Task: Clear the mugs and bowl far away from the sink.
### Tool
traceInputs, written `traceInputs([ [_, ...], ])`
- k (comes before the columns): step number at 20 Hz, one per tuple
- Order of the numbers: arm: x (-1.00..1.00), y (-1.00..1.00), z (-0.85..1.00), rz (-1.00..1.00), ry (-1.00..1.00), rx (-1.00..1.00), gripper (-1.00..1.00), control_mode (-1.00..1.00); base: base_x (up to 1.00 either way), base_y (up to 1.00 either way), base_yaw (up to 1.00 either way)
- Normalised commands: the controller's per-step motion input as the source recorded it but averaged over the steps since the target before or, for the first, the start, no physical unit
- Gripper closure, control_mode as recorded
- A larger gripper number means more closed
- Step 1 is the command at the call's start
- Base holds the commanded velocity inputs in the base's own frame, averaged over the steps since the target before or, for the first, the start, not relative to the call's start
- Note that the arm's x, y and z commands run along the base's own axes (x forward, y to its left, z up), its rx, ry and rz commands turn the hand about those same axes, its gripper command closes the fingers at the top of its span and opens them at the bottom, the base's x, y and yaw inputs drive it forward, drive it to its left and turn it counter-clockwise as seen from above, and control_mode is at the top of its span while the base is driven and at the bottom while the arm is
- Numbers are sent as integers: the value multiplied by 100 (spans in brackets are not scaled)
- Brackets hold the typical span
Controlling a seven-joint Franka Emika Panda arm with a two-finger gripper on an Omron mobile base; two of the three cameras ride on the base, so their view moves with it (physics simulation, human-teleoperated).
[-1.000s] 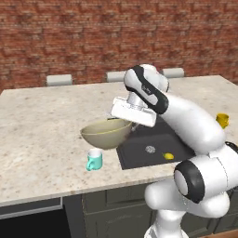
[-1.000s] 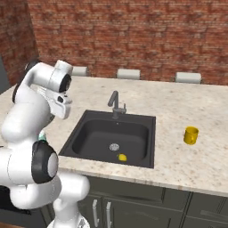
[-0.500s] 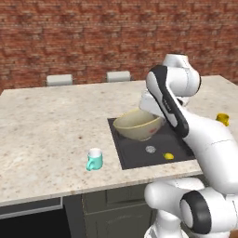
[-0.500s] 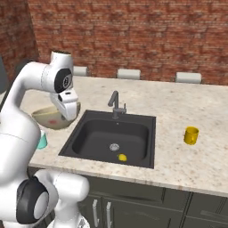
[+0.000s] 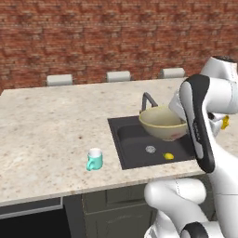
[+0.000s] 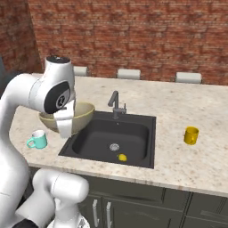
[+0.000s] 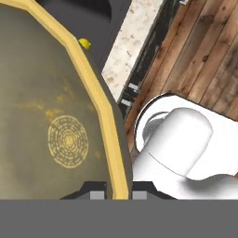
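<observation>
**Gripper holds the bowl by its rim above the sink**

The gripper (image 7: 111,194) is pinching the rim of the bowl (image 7: 56,121): in the hand view one dark finger tip stands on the inside of the yellow edge and the other on the outside, with the rim between them. The bowl is wide and olive-yellow, and a pale ring pattern shows at the middle of its inside.

In the left base view the bowl (image 5: 162,122) is lifted in the air over the right part of the sink (image 5: 135,142), not touching it. In the right base view the bowl (image 6: 81,116) hangs by the left edge of the sink (image 6: 111,138), partly behind the arm. From these two views I cannot tell exactly how much of it is over the basin.

Nearest to the front edge of the counter (image 5: 46,130) stands the teal mug (image 5: 94,159), upright, with a white inside. It is on the counter to the left of the sink and well apart from the bowl. In the right base view the teal mug (image 6: 37,139) is just right of the arm.

Inside the black sink lies a small yellow lump (image 6: 122,157), close to the round silver drain (image 6: 114,146). At the back edge of the sink stands the grey faucet (image 6: 116,103).

Further to the right, the yellow mug (image 6: 191,135) stands upright on the counter, apart from the sink. Behind the counter is a red brick wall (image 6: 133,35).
</observation>
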Motion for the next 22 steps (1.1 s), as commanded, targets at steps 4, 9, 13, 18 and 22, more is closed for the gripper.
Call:
traceInputs([
  [4,-5,6,0,-7,-16,-3,100,-100,0,0,0],
  [9,-4,0,9,0,0,0,100,-100,0,0,0],
  [13,-21,-2,10,-1,0,0,100,-100,0,0,0],
  [18,-14,-16,1,-2,0,1,100,-100,0,0,0],
  [22,0,0,0,0,0,0,100,100,-19,-88,-54],
])
